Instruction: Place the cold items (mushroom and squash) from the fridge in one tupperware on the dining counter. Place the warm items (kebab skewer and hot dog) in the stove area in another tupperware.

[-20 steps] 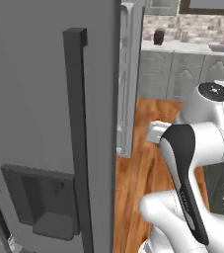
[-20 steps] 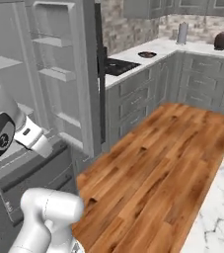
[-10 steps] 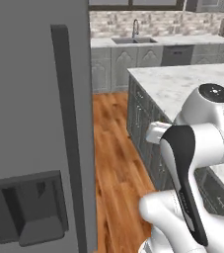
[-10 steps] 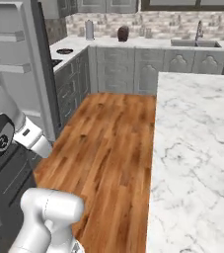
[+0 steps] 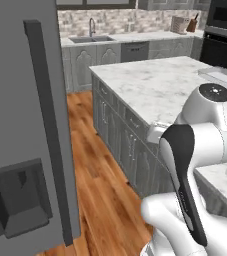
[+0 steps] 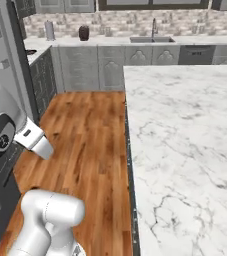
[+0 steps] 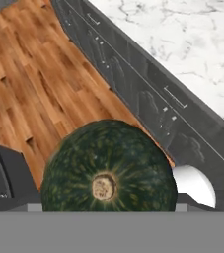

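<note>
Since the earlier frames both base views have swung away from the fridge interior toward the white marble dining counter (image 6: 185, 135); this is the base turning, not the things moving. In the hand view a round dark green squash (image 7: 108, 168) with a pale stem scar sits right at the gripper, above the wooden floor (image 7: 39, 84) beside the grey cabinet fronts (image 7: 148, 99). The jaws stand wide and seem closed around the squash. So the squash appears on its way; I judge no tupperware reached yet, and mushroom, skewer and hot dog remain.
</note>
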